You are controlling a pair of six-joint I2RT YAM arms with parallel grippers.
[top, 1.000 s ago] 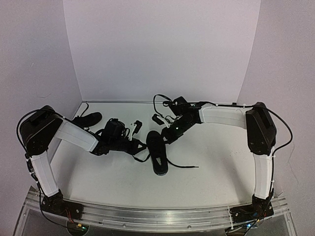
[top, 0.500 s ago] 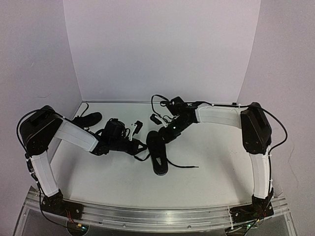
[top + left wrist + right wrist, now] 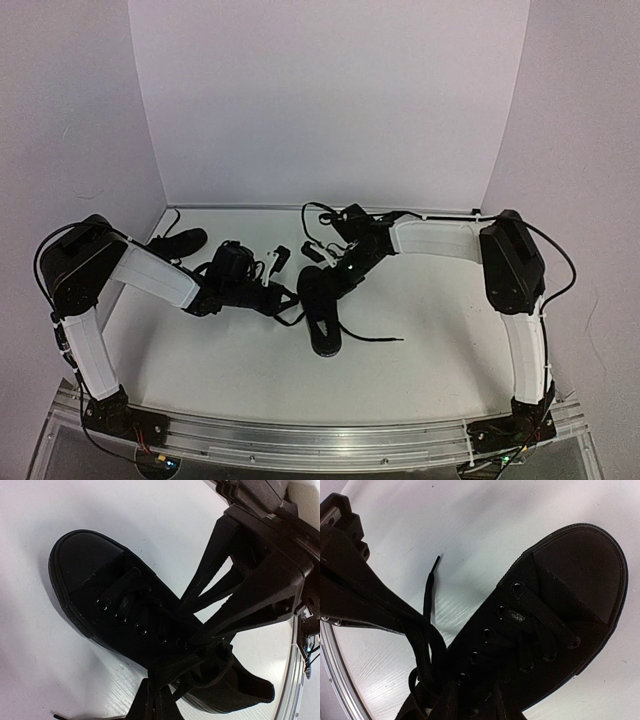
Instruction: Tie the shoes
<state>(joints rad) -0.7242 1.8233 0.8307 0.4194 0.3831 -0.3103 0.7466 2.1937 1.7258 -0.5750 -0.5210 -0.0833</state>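
One black shoe (image 3: 320,318) lies mid-table with its toe toward the back wall. It also shows in the left wrist view (image 3: 110,605) and the right wrist view (image 3: 560,595). The second black shoe (image 3: 180,242) lies at the far left, behind the left arm. My left gripper (image 3: 288,298) is at the middle shoe's left side by its opening, shut (image 3: 154,700) on a black lace there. My right gripper (image 3: 335,283) is over the shoe's tongue from the far right. Its fingers (image 3: 210,585) stand apart in the left wrist view. A loose lace (image 3: 385,339) trails right.
White walls close in the table at the back and on both sides. A metal rail (image 3: 320,435) runs along the near edge with both arm bases on it. Black cables (image 3: 315,210) loop above the right wrist. A free lace end (image 3: 432,575) lies on the table.
My right arm has swung left and brought its gripper closer over the middle shoe's opening. My left arm and both shoes have stayed where they were.
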